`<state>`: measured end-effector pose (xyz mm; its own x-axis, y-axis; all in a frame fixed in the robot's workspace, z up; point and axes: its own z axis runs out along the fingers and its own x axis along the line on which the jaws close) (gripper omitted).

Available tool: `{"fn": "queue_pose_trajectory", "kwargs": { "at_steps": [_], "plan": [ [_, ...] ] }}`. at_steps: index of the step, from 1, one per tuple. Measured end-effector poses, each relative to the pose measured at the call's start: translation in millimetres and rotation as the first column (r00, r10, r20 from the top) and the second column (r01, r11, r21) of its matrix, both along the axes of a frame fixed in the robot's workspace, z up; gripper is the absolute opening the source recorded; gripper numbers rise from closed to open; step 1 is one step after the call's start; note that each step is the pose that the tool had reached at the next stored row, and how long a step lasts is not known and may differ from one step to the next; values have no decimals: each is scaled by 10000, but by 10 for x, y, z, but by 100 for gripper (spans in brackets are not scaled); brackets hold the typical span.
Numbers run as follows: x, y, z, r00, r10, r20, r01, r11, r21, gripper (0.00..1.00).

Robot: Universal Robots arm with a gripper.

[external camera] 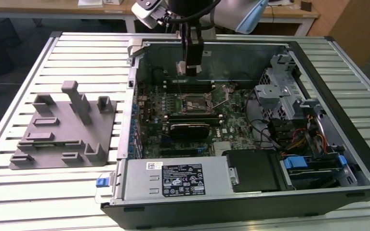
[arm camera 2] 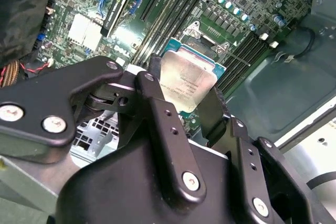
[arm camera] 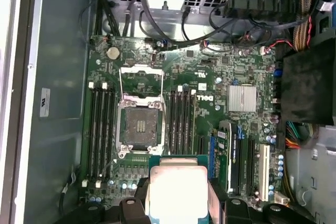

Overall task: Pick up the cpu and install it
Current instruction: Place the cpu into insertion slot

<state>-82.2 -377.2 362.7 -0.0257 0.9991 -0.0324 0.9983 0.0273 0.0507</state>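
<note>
Exterior view: gripper (external camera: 190, 72) hangs above the motherboard (external camera: 233, 127). Second wrist view: it clamps the cpu (arm camera 2: 190, 80) by two edges. First wrist view: cpu held beside, not over, the open socket (arm camera: 140, 125); lowering it misaligned could bend pins.

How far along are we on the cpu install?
Pickup looks done: the gripper is shut on the cpu, held above the motherboard. The socket stands open and empty in the first wrist view, so seating the cpu is left.
</note>
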Motion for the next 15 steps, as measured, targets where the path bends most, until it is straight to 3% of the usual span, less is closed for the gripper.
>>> {"fn": "queue_pose_trajectory", "kwargs": {
  "at_steps": [5, 15],
  "plan": [
    [3, 3, -8, 9998, -218, 0, 218, 9998, -2, 53],
    [7, 5, -62, 9997, -226, 0, 226, 9997, 14, 53]
  ]
}}
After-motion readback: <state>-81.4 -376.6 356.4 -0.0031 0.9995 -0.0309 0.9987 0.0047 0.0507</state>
